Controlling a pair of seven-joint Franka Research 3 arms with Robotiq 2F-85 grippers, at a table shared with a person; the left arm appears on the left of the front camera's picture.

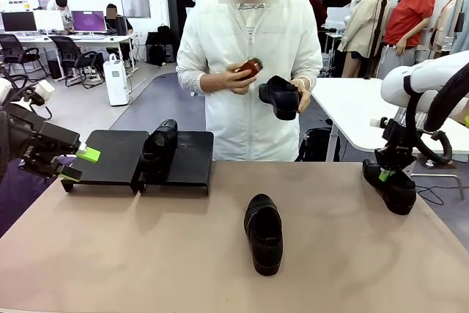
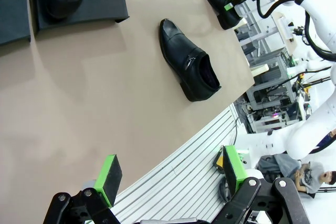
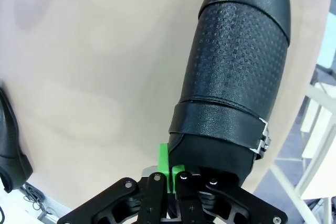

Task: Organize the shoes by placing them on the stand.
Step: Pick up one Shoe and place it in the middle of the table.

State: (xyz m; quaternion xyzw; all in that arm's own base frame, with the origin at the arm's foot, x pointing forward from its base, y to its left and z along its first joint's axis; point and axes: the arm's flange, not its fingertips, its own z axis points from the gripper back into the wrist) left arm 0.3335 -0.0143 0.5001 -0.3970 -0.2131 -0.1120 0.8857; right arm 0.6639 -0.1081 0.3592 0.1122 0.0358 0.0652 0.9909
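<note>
Shoes: four black loafers. The first shoe (image 1: pixel 160 148) is set on the stand (image 1: pixel 110 153); the second shoe (image 1: pixel 264 234) is laid mid-way on the table (image 1: pixel 132 254). The third shoe (image 1: pixel 281 97) is held by the person (image 1: pixel 249 126) with a brush (image 1: pixel 249 68), seemingly for polishing. The fourth shoe (image 1: pixel 393 190), at the right edge, is pinched at its collar by the closed right gripper (image 1: pixel 382 174), presumably for lifting. The left gripper (image 1: pixel 79 164) is held wide open, empty, beside the stand.

Pebble-grained leather shoe (image 3: pixel 236 66), glossy smooth shoes (image 1: pixel 264 234), matte stand (image 1: pixel 110 155), smooth tan tabletop (image 1: pixel 146 254).
</note>
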